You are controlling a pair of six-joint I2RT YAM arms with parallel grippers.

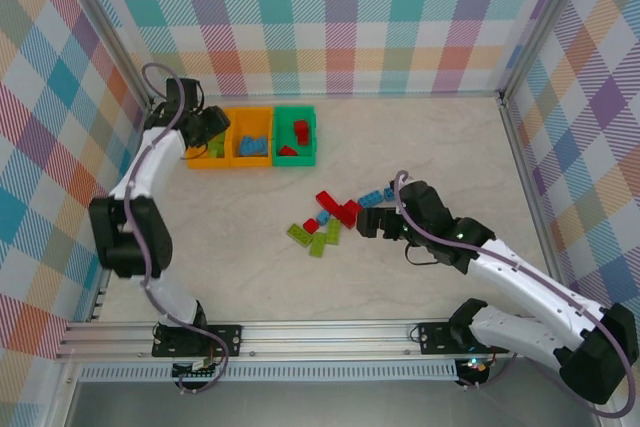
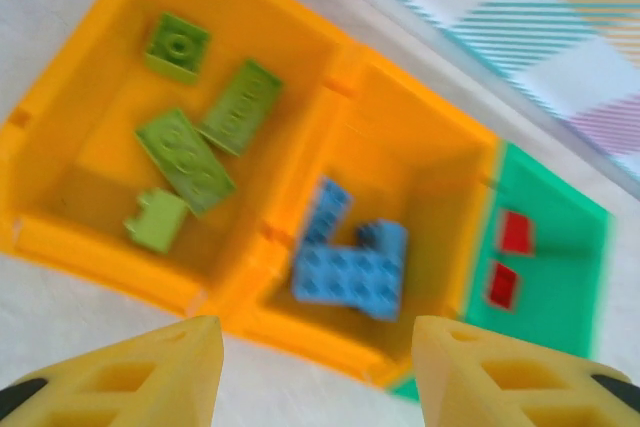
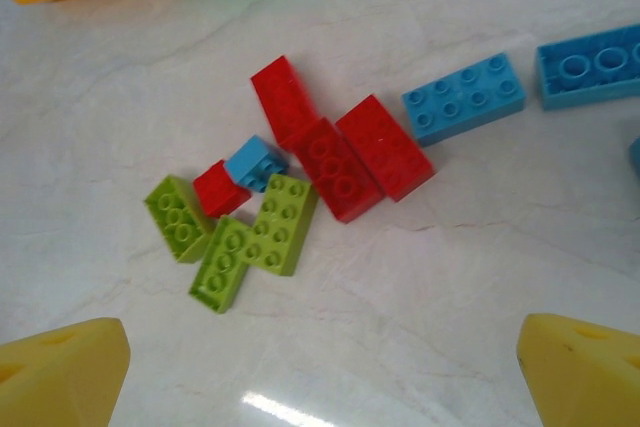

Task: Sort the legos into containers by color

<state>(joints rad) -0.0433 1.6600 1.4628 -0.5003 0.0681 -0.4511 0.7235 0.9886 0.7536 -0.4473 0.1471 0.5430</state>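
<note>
In orange bin (image 2: 90, 162), four green legos (image 2: 185, 157)

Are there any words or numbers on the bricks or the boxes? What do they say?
None can be read. The legos show plain studs; any stamp on them is too small to tell. The orange bins and the green bin carry no label I can see, though that view is blurred.
</note>
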